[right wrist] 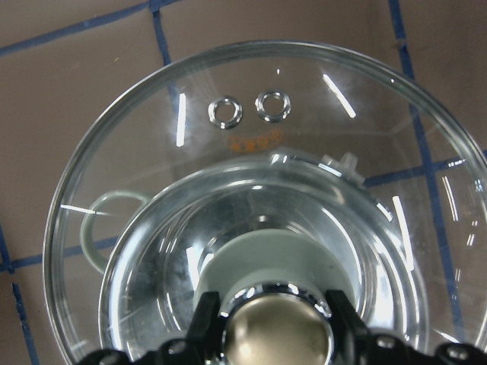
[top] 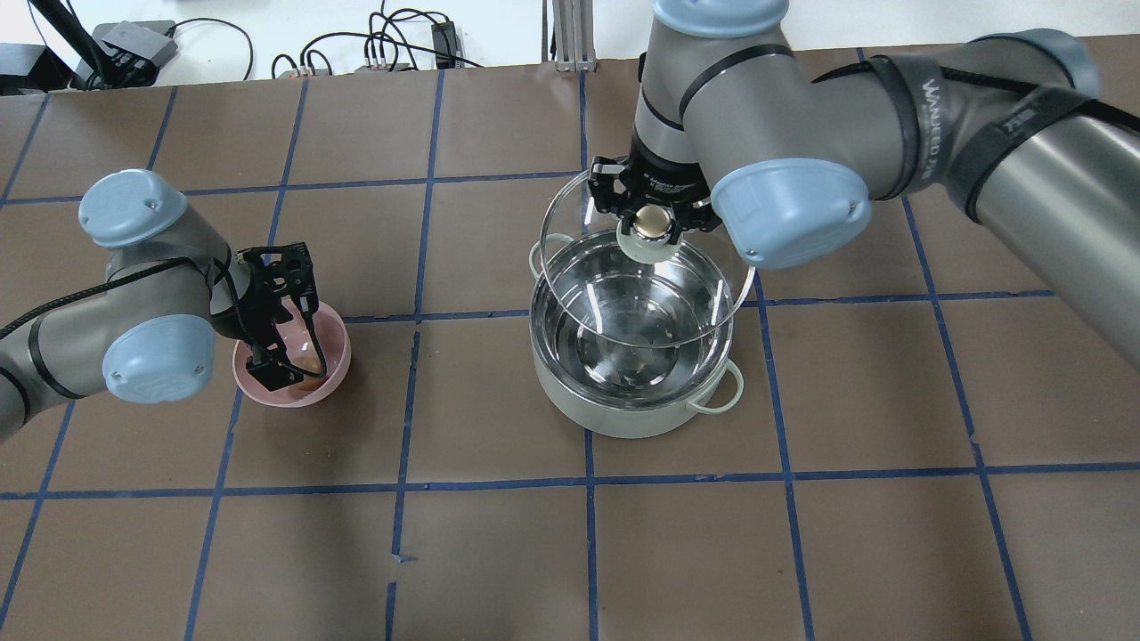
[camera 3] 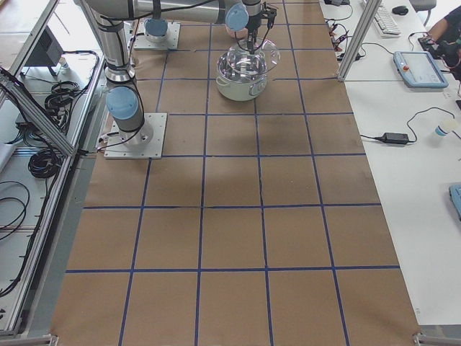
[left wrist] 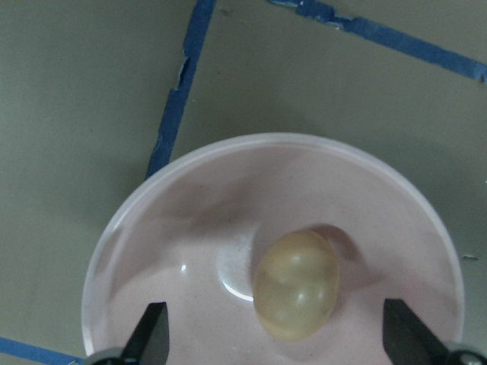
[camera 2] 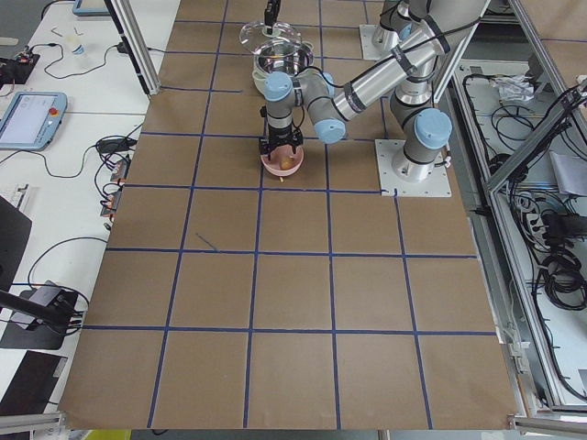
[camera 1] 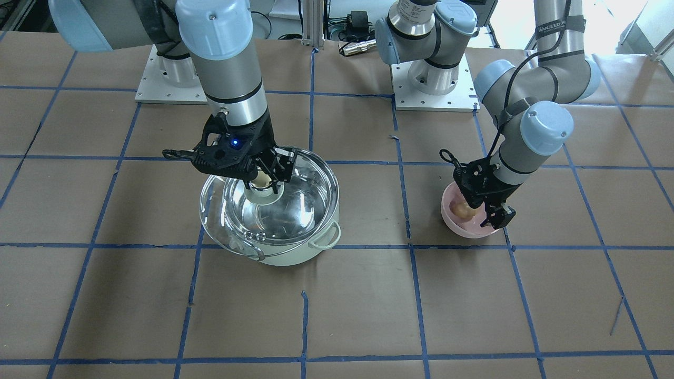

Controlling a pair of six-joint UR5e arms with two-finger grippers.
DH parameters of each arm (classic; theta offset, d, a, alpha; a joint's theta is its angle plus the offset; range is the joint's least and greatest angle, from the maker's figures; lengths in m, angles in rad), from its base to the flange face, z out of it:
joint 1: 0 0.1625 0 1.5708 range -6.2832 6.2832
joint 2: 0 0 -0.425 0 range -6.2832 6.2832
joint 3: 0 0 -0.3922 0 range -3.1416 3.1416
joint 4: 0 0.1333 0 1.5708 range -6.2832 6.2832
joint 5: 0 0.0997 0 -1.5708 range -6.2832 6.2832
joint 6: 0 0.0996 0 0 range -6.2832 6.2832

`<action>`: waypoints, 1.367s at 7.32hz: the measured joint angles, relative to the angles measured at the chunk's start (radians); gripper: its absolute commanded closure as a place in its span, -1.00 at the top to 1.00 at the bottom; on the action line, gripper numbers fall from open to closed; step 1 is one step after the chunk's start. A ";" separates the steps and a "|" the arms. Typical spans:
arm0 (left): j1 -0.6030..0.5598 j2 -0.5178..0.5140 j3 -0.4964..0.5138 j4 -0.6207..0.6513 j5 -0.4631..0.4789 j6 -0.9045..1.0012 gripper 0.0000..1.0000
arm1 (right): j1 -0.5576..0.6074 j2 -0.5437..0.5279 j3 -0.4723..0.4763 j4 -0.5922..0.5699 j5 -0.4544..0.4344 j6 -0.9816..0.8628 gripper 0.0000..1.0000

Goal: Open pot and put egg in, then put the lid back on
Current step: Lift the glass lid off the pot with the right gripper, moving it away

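Observation:
The pale mint-green pot (camera 1: 295,252) stands open, and its steel inside shows empty in the overhead view (top: 623,414). My right gripper (camera 1: 261,181) is shut on the beige knob of the clear glass lid (camera 1: 226,221). It holds the lid lifted and tilted over the pot, shifted off-centre, as the overhead view (top: 570,231) and the right wrist view (right wrist: 251,152) show. The tan egg (left wrist: 297,285) lies in the pink bowl (left wrist: 190,228). My left gripper (camera 1: 482,206) is open, with its fingers lowered into the bowl on either side of the egg (camera 1: 464,210).
The pink bowl (top: 334,356) sits about one grid square from the pot (top: 623,414), toward the robot's left. The brown table is marked with blue tape lines. The arm bases (camera 1: 432,92) stand at the robot's edge. Cables and gear lie beyond the table's far edge.

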 measured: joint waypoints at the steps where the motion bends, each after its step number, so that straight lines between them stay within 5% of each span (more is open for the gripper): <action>1: 0.000 -0.003 0.000 0.003 -0.002 0.003 0.98 | -0.050 -0.021 -0.013 0.030 0.002 -0.051 -0.11; 4: 0.000 -0.006 -0.001 0.016 -0.003 0.071 0.98 | -0.165 -0.061 -0.030 0.081 0.009 -0.166 -0.11; 10: 0.000 -0.032 -0.007 0.040 -0.003 0.139 0.92 | -0.178 -0.063 -0.036 0.084 0.012 -0.186 -0.13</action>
